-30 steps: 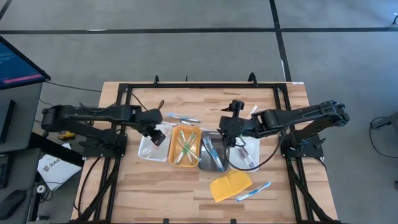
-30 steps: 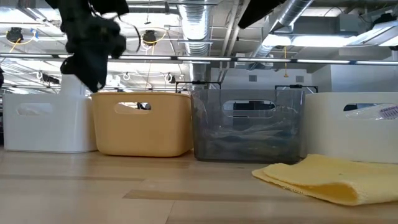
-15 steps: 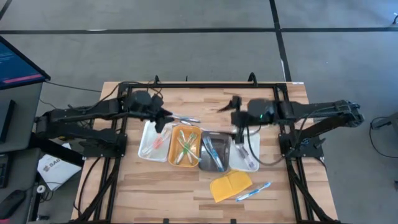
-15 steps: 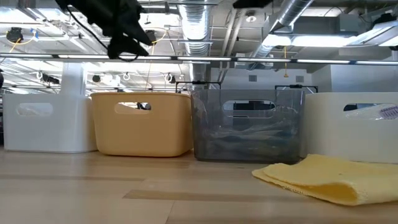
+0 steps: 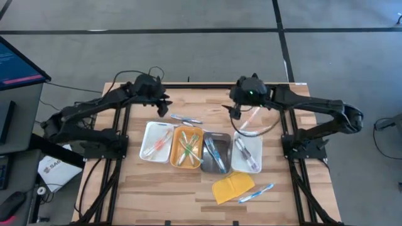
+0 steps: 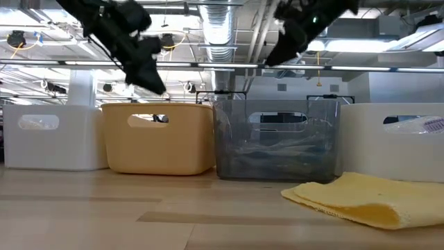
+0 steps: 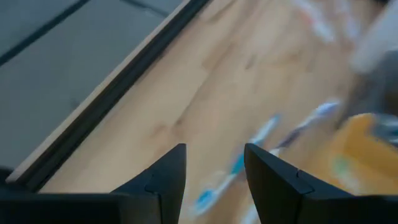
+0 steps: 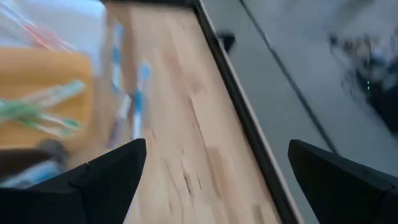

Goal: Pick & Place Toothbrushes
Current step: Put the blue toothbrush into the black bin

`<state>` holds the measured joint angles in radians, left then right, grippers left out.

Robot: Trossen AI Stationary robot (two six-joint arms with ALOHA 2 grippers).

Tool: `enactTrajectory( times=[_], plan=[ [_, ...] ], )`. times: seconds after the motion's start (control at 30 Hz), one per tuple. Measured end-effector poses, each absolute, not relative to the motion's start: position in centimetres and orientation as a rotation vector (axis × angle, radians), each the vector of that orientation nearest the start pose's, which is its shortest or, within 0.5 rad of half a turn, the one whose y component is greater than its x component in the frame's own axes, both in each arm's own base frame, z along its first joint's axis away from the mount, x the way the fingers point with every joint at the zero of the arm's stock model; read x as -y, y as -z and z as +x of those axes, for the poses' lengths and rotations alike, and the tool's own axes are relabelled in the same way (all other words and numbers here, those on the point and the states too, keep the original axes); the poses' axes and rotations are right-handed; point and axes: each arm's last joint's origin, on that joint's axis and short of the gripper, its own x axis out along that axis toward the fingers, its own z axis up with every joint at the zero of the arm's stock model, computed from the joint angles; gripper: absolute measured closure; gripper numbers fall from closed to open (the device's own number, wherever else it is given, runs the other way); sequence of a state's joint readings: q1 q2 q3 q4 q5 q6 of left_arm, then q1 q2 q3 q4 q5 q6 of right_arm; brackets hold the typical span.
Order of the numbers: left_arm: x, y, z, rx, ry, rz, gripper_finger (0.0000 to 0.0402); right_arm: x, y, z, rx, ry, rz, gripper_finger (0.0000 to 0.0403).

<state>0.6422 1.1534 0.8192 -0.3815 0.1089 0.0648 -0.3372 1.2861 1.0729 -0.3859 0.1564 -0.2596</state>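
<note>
Four trays stand in a row mid-table: a white tray (image 5: 156, 140) with pink toothbrushes (image 5: 158, 143), an orange tray (image 5: 186, 147) with green ones (image 5: 188, 145), a grey tray (image 5: 215, 152) with blue ones, and a white tray (image 5: 246, 152) with several more. Two blue-and-white toothbrushes (image 5: 185, 118) lie flat on the wood beyond the orange tray. They also show in the left wrist view (image 7: 249, 149). My left gripper (image 5: 164, 110) hangs open and empty just left of them. My right gripper (image 5: 236, 113) hangs wide open and empty above the far side, beyond the grey tray.
A yellow pad (image 5: 232, 187) lies near the front edge, with another blue toothbrush (image 5: 256, 191) beside it on the wood. A black frame (image 5: 188, 85) borders the table's far and side edges. Bare wood lies between the trays and the far edge.
My left gripper has swung from above the left white tray toward the table's far edge, rolling as it went. My right gripper has swung from above the grey tray and right white tray toward the far edge and stays wide open.
</note>
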Motion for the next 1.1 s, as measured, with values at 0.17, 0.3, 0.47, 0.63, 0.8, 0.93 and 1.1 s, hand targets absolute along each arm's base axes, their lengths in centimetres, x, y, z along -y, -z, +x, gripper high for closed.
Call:
enactTrajectory(
  times=[0.17, 0.3, 0.47, 0.63, 0.8, 0.93, 1.1],
  plan=[
    [-16.5, -22.5, 19.7, -0.816, -0.538, -0.281, 0.0247, 13.0, -29.0, 25.3, -0.77, 0.516, -0.067, 0.0014],
    [-17.4, -20.5, 20.9, -0.901, -0.497, -0.33, 0.0247, 14.8, -27.7, 24.8, -0.833, 0.513, 0.024, 0.0014],
    [-16.8, -19.3, 22.5, -1.021, -0.418, -0.319, 0.0247, 15.9, -26.0, 24.9, -0.919, 0.509, 0.053, 0.0014],
    [-16.7, -19.3, 23.4, -1.146, -0.412, -0.247, 0.0247, 15.9, -24.2, 24.8, -1.061, 0.476, 0.083, 0.0014],
    [-16.2, -18.9, 25.3, -1.185, -0.297, -0.114, 0.0247, 15.7, -23.4, 25.0, -1.118, 0.455, 0.095, 0.0014],
    [-16.0, -18.0, 26.7, -1.243, -0.237, -0.006, 0.0247, 15.1, -23.3, 25.5, -1.119, 0.419, 0.057, 0.0014],
    [-15.6, -16.7, 27.8, -1.31, -0.181, 0.121, 0.0247, 14.6, -23.4, 26.1, -1.101, 0.38, 0.003, 0.0014]
  ],
)
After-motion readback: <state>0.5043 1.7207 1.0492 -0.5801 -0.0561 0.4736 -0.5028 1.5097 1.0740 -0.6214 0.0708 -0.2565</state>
